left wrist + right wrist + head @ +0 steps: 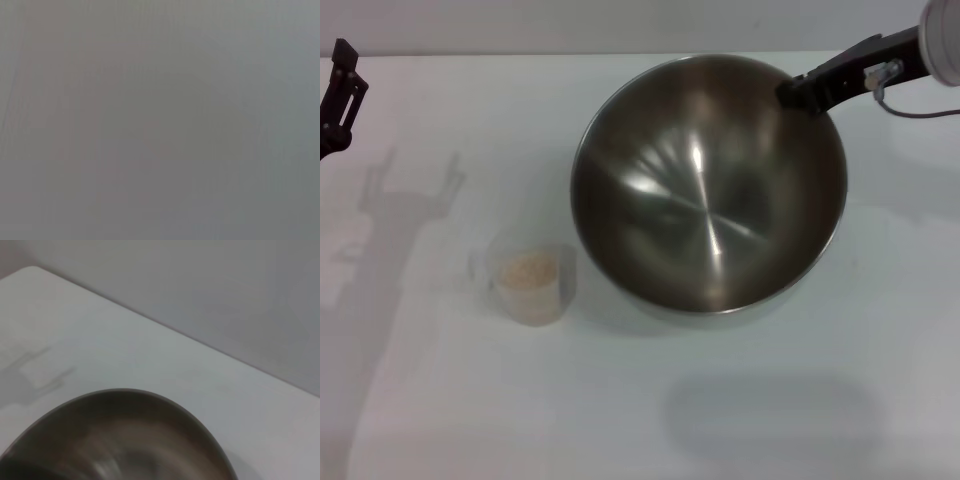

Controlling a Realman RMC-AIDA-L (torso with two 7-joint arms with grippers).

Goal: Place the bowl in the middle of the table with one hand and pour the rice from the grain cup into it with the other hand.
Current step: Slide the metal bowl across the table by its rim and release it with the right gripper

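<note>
The steel bowl (708, 185) is right of the table's middle in the head view, and its rim also shows in the right wrist view (125, 440). My right gripper (795, 93) is shut on the bowl's far right rim. A soft shadow lies on the table (640, 420) in front of the bowl, so the bowl looks held above it. The clear grain cup (530, 283) stands upright to the left of the bowl, with rice (528, 268) inside. My left gripper (340, 95) hangs at the far left edge, away from the cup, and its shadow shows two spread prongs. The left wrist view shows only plain grey.
The table's far edge meets a grey wall (225, 290) behind the bowl. The left arm's shadow (410, 190) falls on the tabletop left of the cup.
</note>
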